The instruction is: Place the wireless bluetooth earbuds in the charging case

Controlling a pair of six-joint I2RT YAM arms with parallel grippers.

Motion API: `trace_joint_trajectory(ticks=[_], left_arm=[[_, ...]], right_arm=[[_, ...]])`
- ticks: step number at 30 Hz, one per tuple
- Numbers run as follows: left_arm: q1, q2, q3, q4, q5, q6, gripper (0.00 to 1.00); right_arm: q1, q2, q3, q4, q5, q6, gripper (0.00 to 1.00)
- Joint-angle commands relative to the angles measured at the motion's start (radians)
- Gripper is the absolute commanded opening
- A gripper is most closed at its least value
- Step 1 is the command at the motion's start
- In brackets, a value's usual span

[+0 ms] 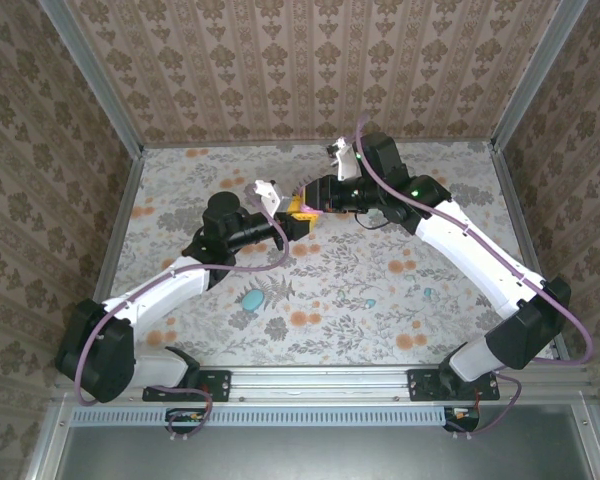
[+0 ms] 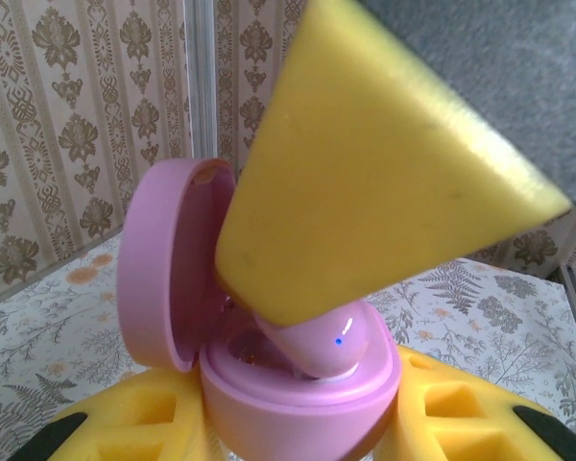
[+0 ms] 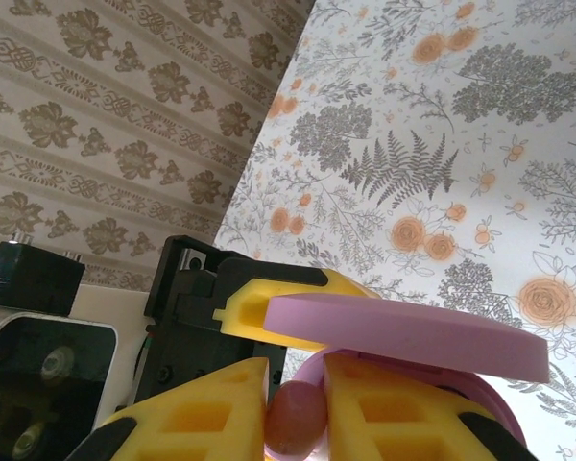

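Note:
A pink charging case (image 2: pixel 298 394) stands with its lid (image 2: pixel 163 259) swung open, and my left gripper (image 2: pixel 298 423) is shut on its base, one yellow finger on each side. My right gripper (image 3: pixel 296 408) is shut on a pink earbud (image 3: pixel 296 423). From the left wrist view that earbud (image 2: pixel 328 341) shows a blue light and rests in a socket of the case, with a right finger (image 2: pixel 365 163) pressing down over it. In the top view both grippers meet above mid-table, left gripper (image 1: pixel 292 224) and right gripper (image 1: pixel 316 204). The case lid (image 3: pixel 413 331) crosses the right wrist view.
A teal oval case (image 1: pixel 252 298) lies on the floral table in front of the left arm. Two small bluish buds (image 1: pixel 370 302) (image 1: pixel 427 294) lie to the right of it. Papered walls with metal posts close in the table's back and sides.

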Motion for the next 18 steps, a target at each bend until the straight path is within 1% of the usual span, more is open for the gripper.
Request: trace_joint_trajectory(ticks=[1,6,8,10,18], left_arm=[[-0.007,-0.002,0.037,0.053,0.006,-0.015,0.35],[-0.007,-0.002,0.04,0.057,0.006,-0.018,0.35],[-0.007,0.0,0.04,0.057,0.008,-0.019,0.35],[-0.007,0.002,0.044,0.057,0.01,-0.02,0.35],[-0.008,0.002,0.048,0.05,0.014,-0.016,0.35]], right_arm=[[0.01,0.004,0.012,-0.049,0.052,-0.035,0.23],[0.01,0.001,0.024,-0.074,0.08,-0.06,0.24],[0.01,0.004,0.036,-0.08,0.079,-0.062,0.27],[0.01,0.007,0.046,-0.08,0.074,-0.063,0.27],[0.01,0.005,0.07,-0.074,0.071,-0.061,0.35]])
